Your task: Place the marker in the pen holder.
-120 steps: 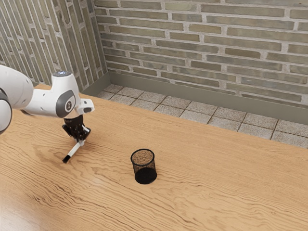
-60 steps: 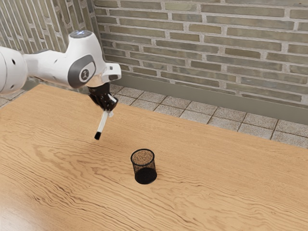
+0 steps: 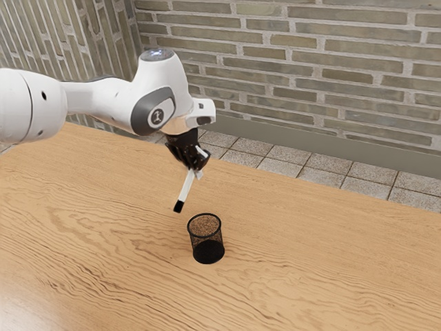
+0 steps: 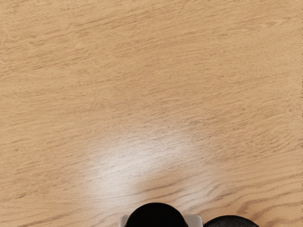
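Note:
My gripper is above the table in the exterior view, shut on the white marker. The marker slants downward, its black end lowest and toward the exterior view's left. Below and a little to the exterior view's right stands the black mesh pen holder, upright, with the marker's tip above and outside its rim. In the wrist view the marker's black end looms at the lower edge, beside part of the pen holder's dark rim. Pale fingertips flank the marker there.
The wooden table extends around the pen holder. Beyond its far edge lie a tiled floor and a brick wall.
My gripper has lifted the marker off its low position near the table and carried it toward the exterior view's right, close to the pen holder. The pen holder has stayed put.

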Controlling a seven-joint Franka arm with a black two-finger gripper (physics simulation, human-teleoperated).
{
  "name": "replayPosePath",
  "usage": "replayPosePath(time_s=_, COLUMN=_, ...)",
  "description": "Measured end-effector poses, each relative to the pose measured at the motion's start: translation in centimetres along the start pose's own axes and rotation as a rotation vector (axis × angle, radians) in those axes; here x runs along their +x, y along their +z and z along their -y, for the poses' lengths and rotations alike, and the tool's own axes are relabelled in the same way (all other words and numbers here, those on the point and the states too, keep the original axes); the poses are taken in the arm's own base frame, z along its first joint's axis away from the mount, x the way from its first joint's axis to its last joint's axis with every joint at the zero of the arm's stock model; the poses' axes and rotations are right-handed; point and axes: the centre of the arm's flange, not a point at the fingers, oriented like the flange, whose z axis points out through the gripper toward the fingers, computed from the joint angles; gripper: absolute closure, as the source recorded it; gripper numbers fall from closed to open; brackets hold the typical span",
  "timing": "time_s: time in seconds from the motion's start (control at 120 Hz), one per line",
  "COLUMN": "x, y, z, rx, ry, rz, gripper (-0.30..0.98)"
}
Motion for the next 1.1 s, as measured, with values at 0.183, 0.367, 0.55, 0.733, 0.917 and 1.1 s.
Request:
replayPosePath(time_s=0.183, x=1.0, y=1.7, z=-1.6, rx=-0.018, ry=0.002, rz=-0.049, gripper=0.74)
replayPosePath(time_s=0.367, x=1.8, y=2.1, z=-2.4, rx=-0.026, ry=0.000, rz=-0.109, gripper=0.73)
replayPosePath(time_s=0.55, x=1.9, y=1.3, z=-3.2, rx=-0.031, ry=-0.004, rz=-0.148, gripper=0.73)
replayPosePath(time_s=0.733, x=0.4, y=0.7, z=-5.2, rx=-0.038, ry=0.002, rz=-0.143, gripper=0.73)
replayPosePath(time_s=0.917, x=-0.1, y=-2.1, z=-4.6, rx=-0.032, ry=-0.023, rz=-0.156, gripper=0.72)
replayPosePath(time_s=1.1, x=-1.6, y=-0.5, z=-5.3, rx=-0.033, ry=-0.036, rz=-0.090, gripper=0.72)
